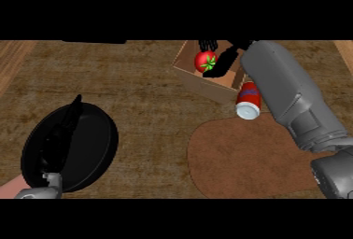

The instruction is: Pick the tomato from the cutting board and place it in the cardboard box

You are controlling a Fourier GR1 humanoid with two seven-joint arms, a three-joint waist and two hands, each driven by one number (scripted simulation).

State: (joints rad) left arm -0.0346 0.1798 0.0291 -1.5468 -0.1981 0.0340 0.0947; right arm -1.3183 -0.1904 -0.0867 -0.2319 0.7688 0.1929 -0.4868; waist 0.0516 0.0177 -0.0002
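Item 1. Tomato: red with a green star-shaped calyx, sitting in the open top of the cardboard box and off the cutting board. Whether it touches the box floor cannot be told.

Item 2. Right hand: black, at the far end of a grey forearm that crosses the view from the lower right. Its fingers are curled round the tomato, some above it and one along its right side.

Item 3. Cardboard box: tan, open-topped, set corner-on at the far edge of the table, its far side cut off by the view's top.

Item 4. Cutting board: reddish-brown with rounded corners, on the near right of the table, bare on its visible part.

Item 5. Drink can: red with a flat whitish end, lying on its side just beside the box's near corner. The whitish end reaches the board's far edge.

Item 6. Black round pan: near left of the table, well apart from the box.

Item 7. Left hand: resting at the lower left, seen edge-on against the pan, fingers straight and pointing up, holding nothing.

Item 8. Table: dark brown, grained.
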